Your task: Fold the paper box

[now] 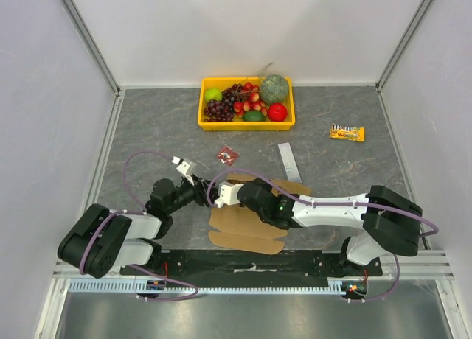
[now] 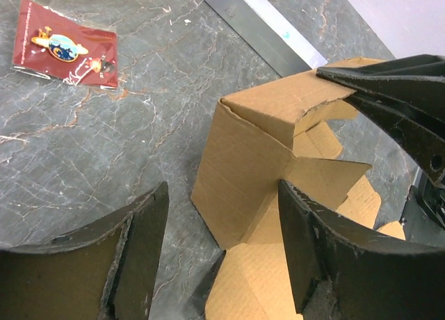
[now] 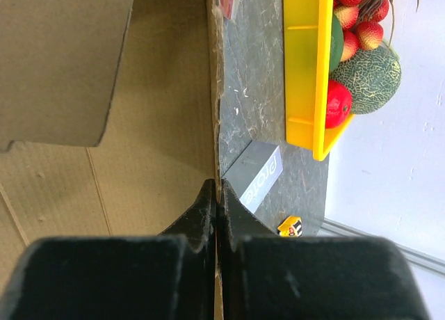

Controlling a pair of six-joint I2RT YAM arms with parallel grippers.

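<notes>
The left end effector (image 2: 222, 195) is seen open, a raised corner of the paper box (image 1: 243, 232) framed just ahead of its fingers; the box's top flap is pinched by the closed right end effector (image 3: 216, 188); beyond are a red packet (image 1: 228, 155), yellow fruit tray (image 1: 209, 122), long narrow grey box and snack bar (image 1: 346, 133); the grey marbled tabletop (image 1: 147, 133) is enclosed by white walls (image 1: 44, 96).

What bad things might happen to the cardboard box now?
1. The right jaws pinch only the top edge of a raised wall of the paper box. That thin edge might slip free or tear, and the wall would probably flop back down.
2. The left jaws stand open near the box and hold nothing. A pull from the right might then drag the whole box across the table instead of folding it.
</notes>
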